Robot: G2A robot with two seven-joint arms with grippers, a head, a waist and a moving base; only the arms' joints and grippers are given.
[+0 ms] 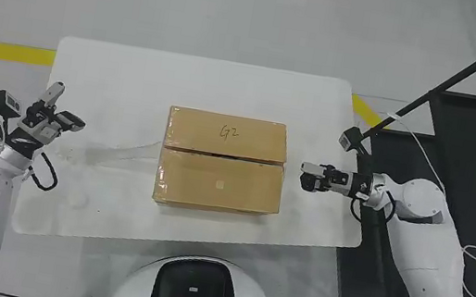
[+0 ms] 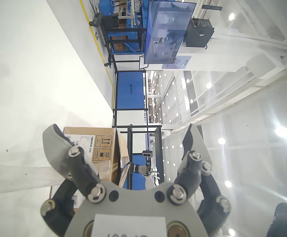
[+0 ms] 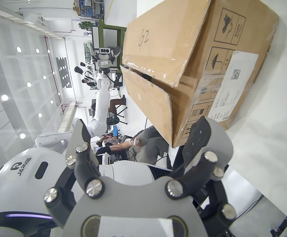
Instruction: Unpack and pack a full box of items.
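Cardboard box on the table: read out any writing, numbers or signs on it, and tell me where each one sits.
"G2": handwritten on one top flap of the cardboard box.
Handling symbols on an end face: pictograms, captions too small to read.
White label on that face: print too small to read.
Other end's label: barcode, text blurred.

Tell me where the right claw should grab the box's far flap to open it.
Probably the corner of the far flap at the seam, at the right end of the box. Come from the right, where the open right claw sits. In the right wrist view that corner stands slightly proud and the seam gapes, leaving room to get under it.
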